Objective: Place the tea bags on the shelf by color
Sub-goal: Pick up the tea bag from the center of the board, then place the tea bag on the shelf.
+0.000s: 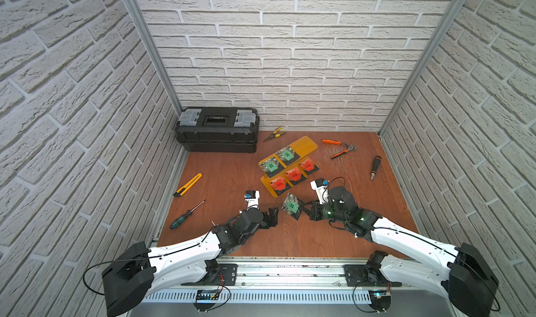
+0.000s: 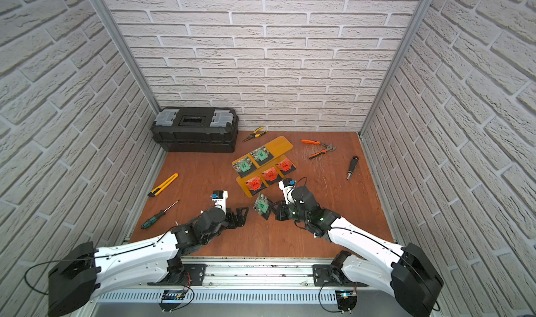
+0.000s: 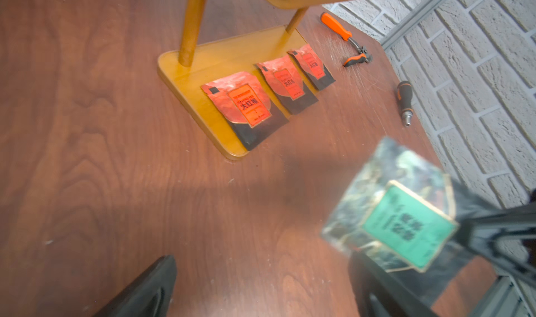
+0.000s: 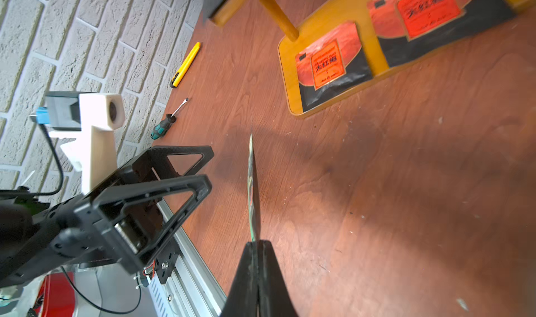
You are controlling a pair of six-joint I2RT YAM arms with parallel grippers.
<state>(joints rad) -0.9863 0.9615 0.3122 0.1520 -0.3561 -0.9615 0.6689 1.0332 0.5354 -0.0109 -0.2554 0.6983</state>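
At right gripper (image 4: pixel 256 244), shut on one edge of the last green tea bag (image 1: pixel 291 206) aloft just before the shelf (image 1: pixel 306 144), left gripper (image 4: pixel 208 168) gaping empty alongside: risks losing it from so thin a pinch, or nudging the shelved green pair (image 1: pixel 285 155) off the upper plate.

Green-label tea bags (image 1: pixel 272 165) (image 1: pixel 287 155) (image 1: pixel 291 205): three
Orange-red-label tea bags (image 1: pixel 279 183) (image 1: pixel 294 174) (image 1: pixel 307 165): three
Shelf (image 1: pixel 305 143), amber, two tiers: one
Black toolbox (image 1: pixel 217 128): one
Pliers (image 1: pixel 274 134) (image 1: pixel 339 148): two pairs, one yellow-handled, one orange-handled
Screwdriver (image 1: pixel 185 215) with green-and-black handle: one
Black driver handle (image 1: pixel 375 167) with metal tip: one
Yellow utility knife (image 1: pixel 188 185): one
Robot arms (image 1: pixel 188 248) (image 1: pixel 406 240): two
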